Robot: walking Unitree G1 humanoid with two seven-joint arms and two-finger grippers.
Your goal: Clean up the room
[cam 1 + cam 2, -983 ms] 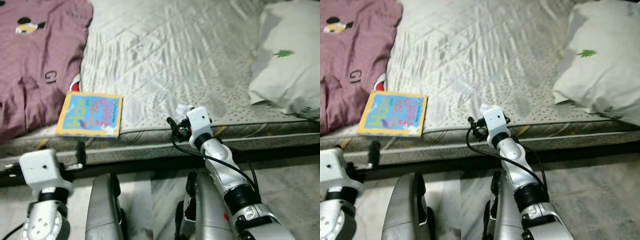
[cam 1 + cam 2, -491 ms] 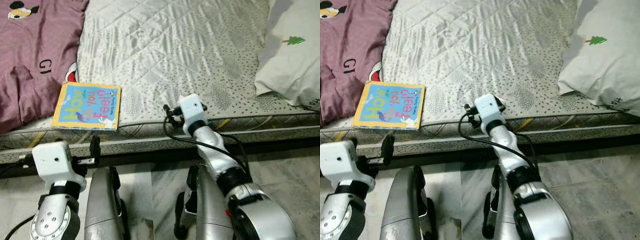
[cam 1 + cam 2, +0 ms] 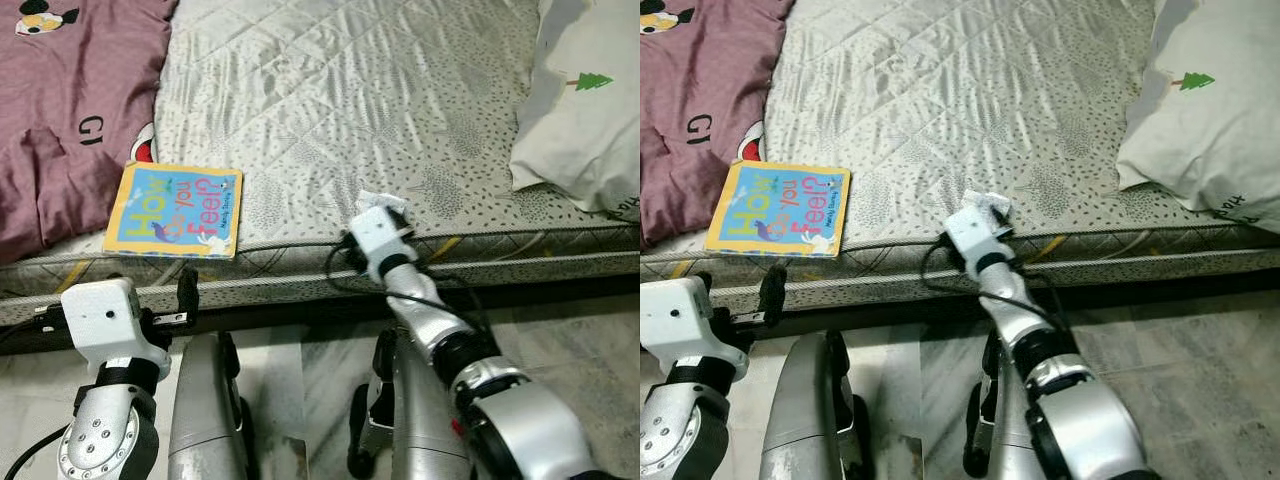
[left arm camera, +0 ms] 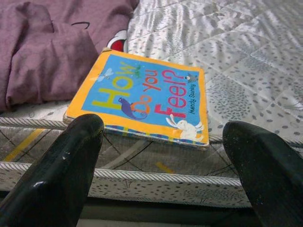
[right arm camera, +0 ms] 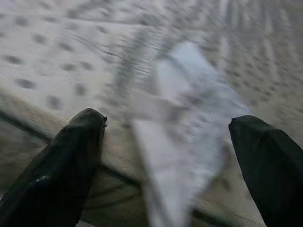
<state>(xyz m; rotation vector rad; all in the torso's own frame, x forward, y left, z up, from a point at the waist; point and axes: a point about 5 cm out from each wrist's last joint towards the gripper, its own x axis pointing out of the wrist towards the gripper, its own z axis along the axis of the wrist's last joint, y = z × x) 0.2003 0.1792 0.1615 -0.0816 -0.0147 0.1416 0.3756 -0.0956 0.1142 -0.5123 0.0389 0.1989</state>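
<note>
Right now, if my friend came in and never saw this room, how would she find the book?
Start at the big grey quilted bed and look along its front edge, beside the purple blanket. The book lies flat there, just beyond the left claw. It's the one bright thing: yellow border, blue cover, colourful letters and a white bunny.

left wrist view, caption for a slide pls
Open left end effector faces a picture book at the mattress edge.
</note>
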